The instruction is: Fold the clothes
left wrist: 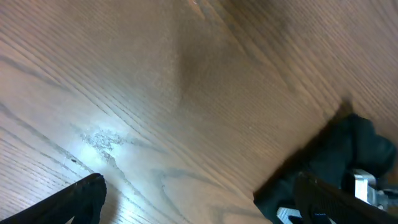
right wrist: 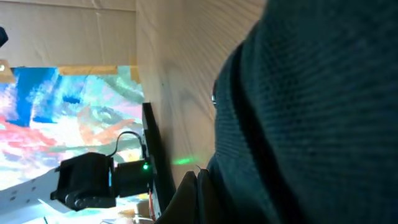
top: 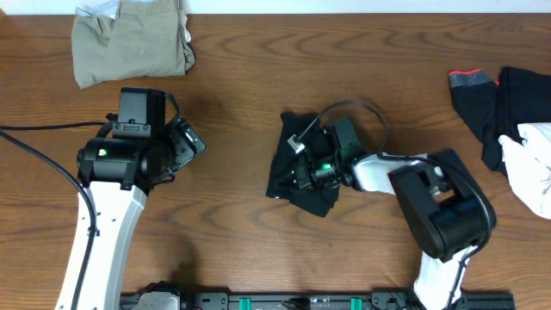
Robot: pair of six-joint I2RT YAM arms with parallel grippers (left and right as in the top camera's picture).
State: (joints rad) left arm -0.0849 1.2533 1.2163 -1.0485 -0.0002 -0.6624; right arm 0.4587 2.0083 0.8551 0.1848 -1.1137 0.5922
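My right pincer [top: 307,172], shut but empty by the black garment [top: 291,142] at frame centre, should draw its fold over slowly and flat, while my left pincer [top: 186,145] gapes idle at the left, ready to pin the cloth.

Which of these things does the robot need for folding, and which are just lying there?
For the job:
black garment
khaki garment
white garment
black garment with red-orange trim

Just lying about:
black cable on the table
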